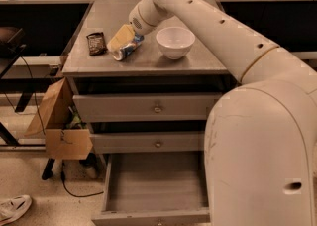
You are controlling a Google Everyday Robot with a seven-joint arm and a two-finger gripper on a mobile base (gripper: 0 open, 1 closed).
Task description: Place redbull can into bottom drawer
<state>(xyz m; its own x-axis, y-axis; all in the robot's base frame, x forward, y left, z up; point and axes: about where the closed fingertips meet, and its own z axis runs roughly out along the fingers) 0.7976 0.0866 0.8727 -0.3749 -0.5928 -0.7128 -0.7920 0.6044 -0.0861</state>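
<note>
Gripper [124, 41] down at the left-centre of the cabinet top [203, 64], arm reaching in from the right, over the white bowl [175, 42]; its tan pad lies right over the redbull can [129, 50]; whether it has closed on the can or only rests against it, cannot tell. Can lies tipped on its side on the top, silver end toward the front edge, between the dark snack packet [96, 43] and the bowl, apart from both; lying low like that it likely calls for a shallow, slanted approach, which would explain the angled wrist. Bottom drawer [156, 183] pulled fully out, bare inside, directly under the can's spot; judged ready to receive, so only grasp, lift, carry down and release remain. The 2 upper drawers [157, 107] are shut, leaving a clear drop past their fronts. Risk, as judged: a round can gripped on its side may roll or slip. Cardboard box [59, 121] hangs at the cabinet's left; 1 shoe [14, 207] on the floor.
</note>
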